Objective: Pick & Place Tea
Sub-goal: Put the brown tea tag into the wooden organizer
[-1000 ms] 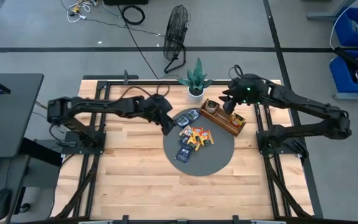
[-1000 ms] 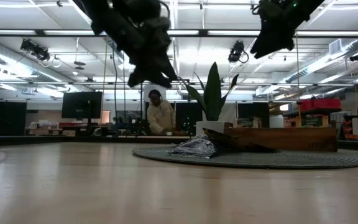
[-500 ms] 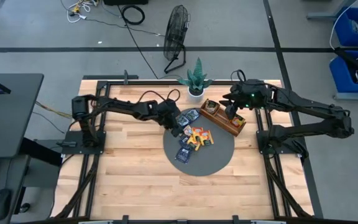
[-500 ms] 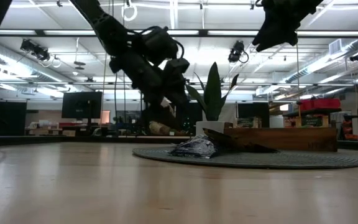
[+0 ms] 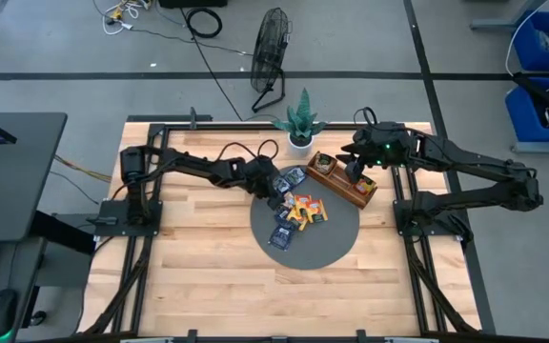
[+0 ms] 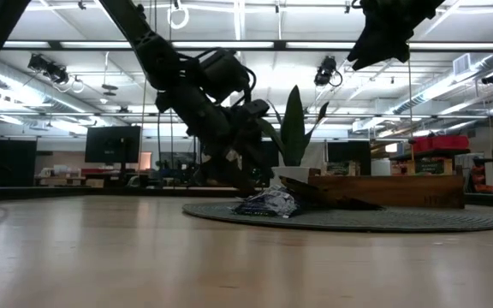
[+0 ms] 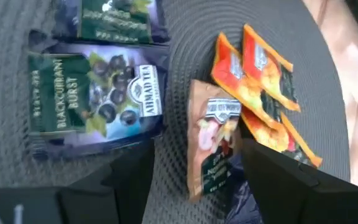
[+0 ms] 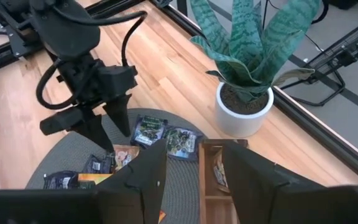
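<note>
Several tea sachets lie flat on a round grey mat (image 5: 324, 244): dark ones (image 5: 289, 178), orange ones (image 5: 305, 211) and more dark ones (image 5: 282, 233). My left gripper (image 5: 276, 197) hangs low over the mat's left part, open and slanting down. In the left wrist view its fingers stand on either side of a brownish sachet (image 7: 213, 146), between a blackcurrant sachet (image 7: 98, 99) and the orange ones (image 7: 263, 81). I cannot tell whether the fingers touch anything. My right gripper (image 5: 355, 174) waits open, high above the wooden tray (image 5: 335, 180), with nothing between its fingers.
A potted plant (image 5: 300, 122) stands at the table's far edge, just behind the mat and the tray. A fan (image 5: 272, 48) stands on the floor beyond the table. Bare wooden tabletop (image 5: 198, 257) lies to the mat's left and near side.
My left gripper has come down from high above the table to just over the mat. It has also shifted a little toward the table's right edge, onto the sachets. The sachets lie as before.
</note>
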